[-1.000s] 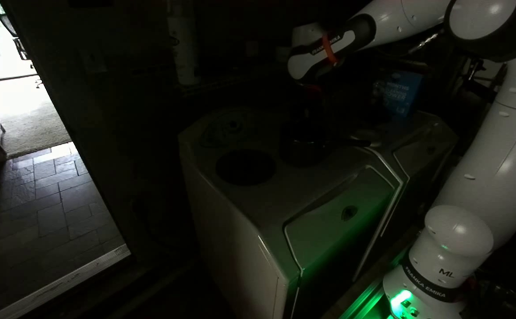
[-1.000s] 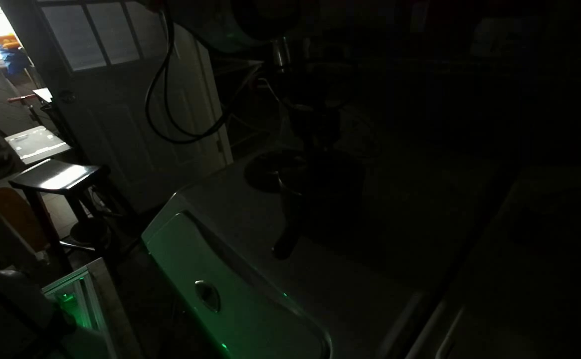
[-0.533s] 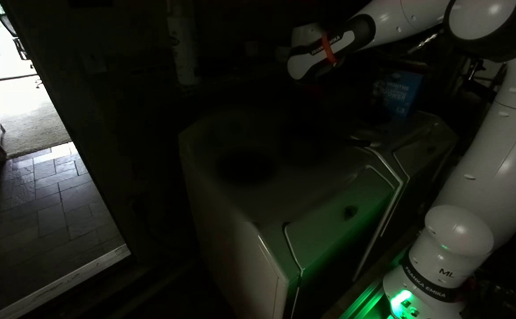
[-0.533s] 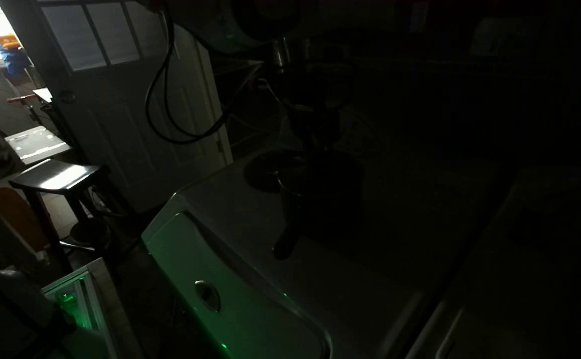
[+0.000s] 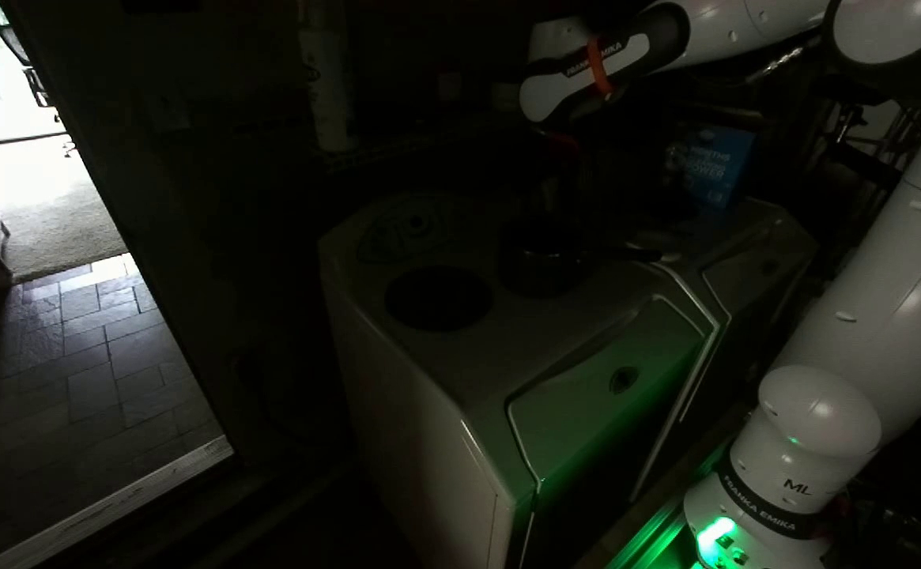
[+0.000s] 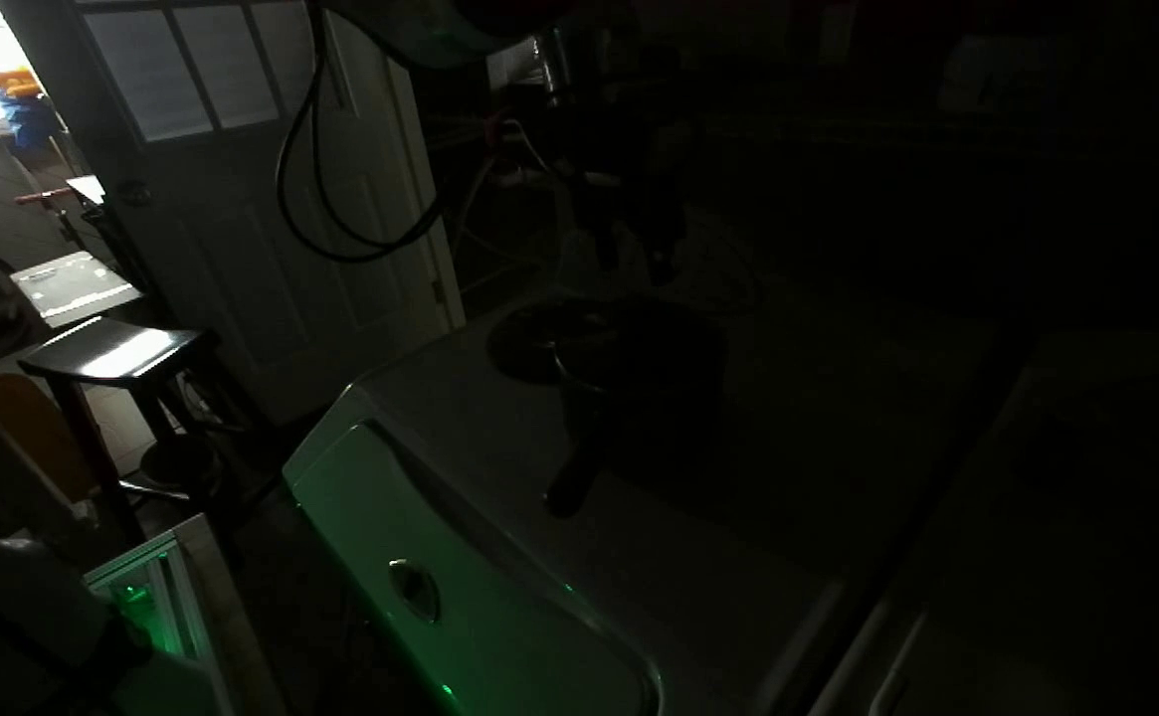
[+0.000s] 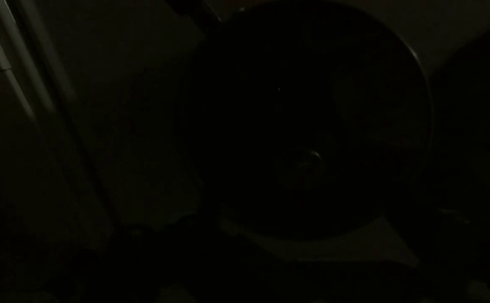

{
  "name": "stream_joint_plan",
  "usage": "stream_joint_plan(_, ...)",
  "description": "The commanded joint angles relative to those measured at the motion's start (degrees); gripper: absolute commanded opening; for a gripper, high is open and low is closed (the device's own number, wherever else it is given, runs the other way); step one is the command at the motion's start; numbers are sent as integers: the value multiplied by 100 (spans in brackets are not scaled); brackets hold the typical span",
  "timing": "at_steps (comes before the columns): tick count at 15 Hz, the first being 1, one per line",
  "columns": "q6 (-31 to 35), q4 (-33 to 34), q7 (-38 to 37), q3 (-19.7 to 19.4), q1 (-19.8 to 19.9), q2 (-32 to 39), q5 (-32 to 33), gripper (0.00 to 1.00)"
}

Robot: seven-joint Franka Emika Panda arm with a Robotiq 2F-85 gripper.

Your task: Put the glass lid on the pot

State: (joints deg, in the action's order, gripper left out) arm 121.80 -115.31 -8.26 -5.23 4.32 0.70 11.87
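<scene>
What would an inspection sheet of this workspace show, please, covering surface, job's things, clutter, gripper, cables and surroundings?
Surface: pale cabinet top, dimly lit.
Job's things: pot standing on the cabinet top; knobbed lid apparently on the pot in the wrist view, too dark to confirm its seating.
Clutter: dark round disc beside the pot; blue box and pale cylinder further off.
Grippers: the gripper hangs open above the pot, nothing seen in its grasp.
Cables: black cable looping in front of the door.
Surroundings: stool, tiled floor, the door.

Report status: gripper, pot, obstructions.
Fingers apart, above the pot. Glass lid apparently on it, exact seating unclear. Too dark to rule out obstructions.
</scene>
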Motion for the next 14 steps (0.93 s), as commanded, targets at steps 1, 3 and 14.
stream_joint_plan(1,-28,-174,-10,0,35,-473,-329,100)
stream_joint_plan(3,-7,-201,5,-4,43,-643,-464,100)
stream_joint_plan(14,-17,-172,-37,37,62,-962,-490,100)
